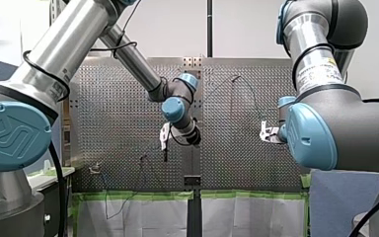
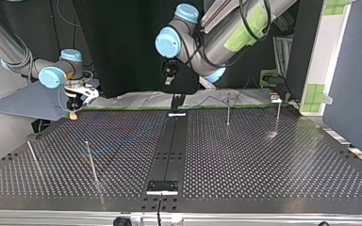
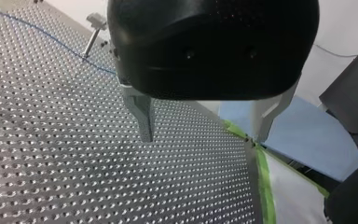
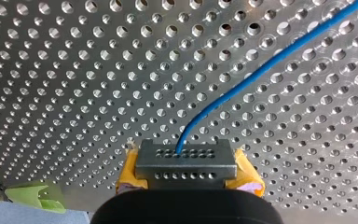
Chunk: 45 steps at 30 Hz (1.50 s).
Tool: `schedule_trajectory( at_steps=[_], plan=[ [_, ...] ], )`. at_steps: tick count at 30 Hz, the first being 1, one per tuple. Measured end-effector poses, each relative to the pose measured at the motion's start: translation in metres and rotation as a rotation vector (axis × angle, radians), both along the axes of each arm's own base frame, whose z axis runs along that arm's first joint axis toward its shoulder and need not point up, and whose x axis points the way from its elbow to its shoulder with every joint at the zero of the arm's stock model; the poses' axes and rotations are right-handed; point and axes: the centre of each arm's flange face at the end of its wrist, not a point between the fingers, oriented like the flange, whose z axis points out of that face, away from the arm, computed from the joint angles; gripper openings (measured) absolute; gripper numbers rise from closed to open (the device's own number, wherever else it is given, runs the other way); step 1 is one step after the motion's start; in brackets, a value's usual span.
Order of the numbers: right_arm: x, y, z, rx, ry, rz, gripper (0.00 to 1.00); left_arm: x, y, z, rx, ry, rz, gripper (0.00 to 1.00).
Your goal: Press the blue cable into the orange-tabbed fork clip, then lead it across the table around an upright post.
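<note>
My right gripper is clamped on the blue cable. The line comes out from between its fingers, with a yellow pad showing on either side. From there the cable runs away over the perforated table in a gentle bend.

In the top view this gripper hangs at the left, near the table's far edge, just above the plate. The cable lies slack across the left half in a loose curve. It then heads toward the far right, past a thin upright post.

My left gripper has its metal fingers spread wide with nothing between them. It hovers over bare plate close to the green tape along the table's edge. Beyond it, the cable passes the foot of a small clip on a stem. That is probably the fork clip, though its tab colour is lost at this range.
</note>
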Motion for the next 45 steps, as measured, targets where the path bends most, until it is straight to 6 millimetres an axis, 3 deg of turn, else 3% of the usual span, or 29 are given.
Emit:
schedule_trajectory(
  at_steps=[16, 29, 39, 45],
  plan=[
    [0.003, 0.001, 0.000, -0.001, 0.008, 0.006, 0.00, 0.031, -0.023, 0.055, -0.031, -0.028, -0.004, 1.00],
    [0.001, 0.000, 0.000, -0.001, 0.012, 0.004, 0.00, 0.079, -0.048, 0.114, -0.209, -0.201, 0.048, 1.00],
    [-0.002, -0.001, -0.001, 0.001, 0.015, 0.000, 0.00, 0.106, -0.065, 0.112, -0.207, -0.259, 0.092, 1.00],
    [-0.003, 0.000, -0.002, 0.005, 0.018, 0.001, 0.00, 0.113, -0.076, 0.133, -0.181, -0.325, 0.105, 1.00]
  ],
)
